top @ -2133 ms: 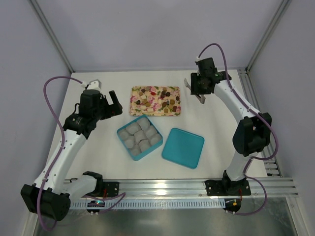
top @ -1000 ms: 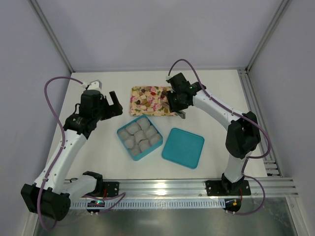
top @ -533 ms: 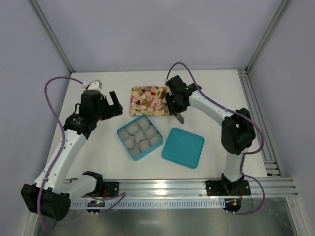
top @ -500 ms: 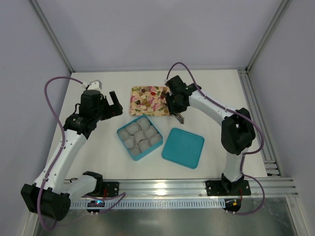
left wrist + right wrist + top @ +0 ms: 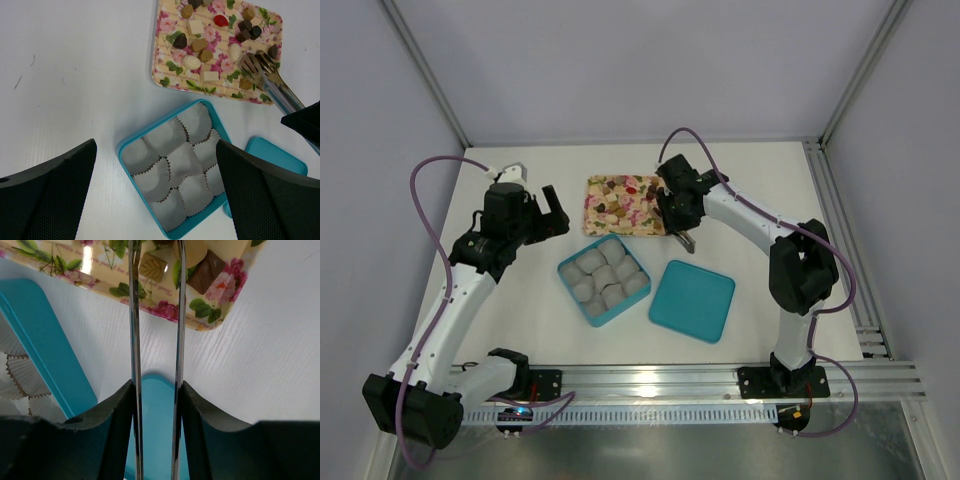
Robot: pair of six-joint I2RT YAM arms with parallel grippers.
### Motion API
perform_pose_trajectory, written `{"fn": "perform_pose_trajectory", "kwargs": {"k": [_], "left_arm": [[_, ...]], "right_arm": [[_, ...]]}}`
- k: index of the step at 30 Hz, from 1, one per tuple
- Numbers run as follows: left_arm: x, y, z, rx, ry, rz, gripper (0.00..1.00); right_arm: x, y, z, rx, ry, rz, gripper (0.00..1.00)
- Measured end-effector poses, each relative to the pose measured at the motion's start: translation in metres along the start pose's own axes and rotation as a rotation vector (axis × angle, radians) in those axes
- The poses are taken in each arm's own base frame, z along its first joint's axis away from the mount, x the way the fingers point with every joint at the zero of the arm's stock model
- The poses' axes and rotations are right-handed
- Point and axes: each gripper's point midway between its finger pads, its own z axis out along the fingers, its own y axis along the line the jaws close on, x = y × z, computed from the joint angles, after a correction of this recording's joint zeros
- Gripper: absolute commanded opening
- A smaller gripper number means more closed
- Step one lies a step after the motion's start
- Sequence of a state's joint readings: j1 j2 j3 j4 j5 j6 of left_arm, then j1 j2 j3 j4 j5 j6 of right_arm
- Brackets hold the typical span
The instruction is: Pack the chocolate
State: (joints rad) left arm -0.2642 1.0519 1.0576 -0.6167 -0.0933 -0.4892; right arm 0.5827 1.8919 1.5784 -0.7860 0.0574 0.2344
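Observation:
The chocolate (image 5: 200,45) lies as several small brown, tan, white and red pieces on a flowered tray (image 5: 165,30). My right gripper (image 5: 678,215) hangs over the tray's right end, shut on metal tongs (image 5: 265,80). The tongs' forked tips rest among the pieces near the tray's near right corner. In the right wrist view the two tong arms (image 5: 131,315) run up between my fingers to a tan piece (image 5: 152,266). My left gripper (image 5: 156,145) is open and holds nothing, high above the teal box (image 5: 125,147) of white paper cups (image 5: 175,165).
The teal lid (image 5: 692,300) lies flat to the right of the box (image 5: 563,272), just near of the tray (image 5: 592,205). Grey walls and metal posts enclose the white table. A rail runs along the right edge.
My right arm has swung in from the back right and brought the tongs down onto the tray's right end. In the last half second it hardly moved. The left arm stayed still.

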Motion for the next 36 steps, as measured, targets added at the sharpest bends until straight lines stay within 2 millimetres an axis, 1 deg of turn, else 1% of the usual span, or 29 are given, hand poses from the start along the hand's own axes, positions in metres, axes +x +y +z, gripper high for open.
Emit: {"fn": "perform_pose_trajectory", "kwargs": {"k": [8, 15, 20, 32, 36], "left_arm": [[0.000, 0.000, 0.000, 0.000, 0.001, 0.000, 1.00], [0.000, 0.000, 0.000, 0.000, 0.001, 0.000, 1.00], [0.000, 0.000, 0.000, 0.000, 0.001, 0.000, 1.00], [0.001, 0.000, 0.001, -0.002, 0.006, 0.001, 1.00], [0.001, 0.000, 0.002, -0.002, 0.006, 0.001, 1.00]], "right_arm": [[0.003, -0.003, 0.000, 0.015, 0.010, -0.010, 0.43], [0.003, -0.004, -0.001, 0.021, 0.011, -0.022, 0.32], [0.003, -0.004, -0.002, 0.022, 0.011, -0.023, 0.28], [-0.009, -0.003, -0.010, 0.025, -0.016, -0.025, 0.24], [-0.010, -0.003, -0.011, 0.025, -0.017, -0.024, 0.24]]}}
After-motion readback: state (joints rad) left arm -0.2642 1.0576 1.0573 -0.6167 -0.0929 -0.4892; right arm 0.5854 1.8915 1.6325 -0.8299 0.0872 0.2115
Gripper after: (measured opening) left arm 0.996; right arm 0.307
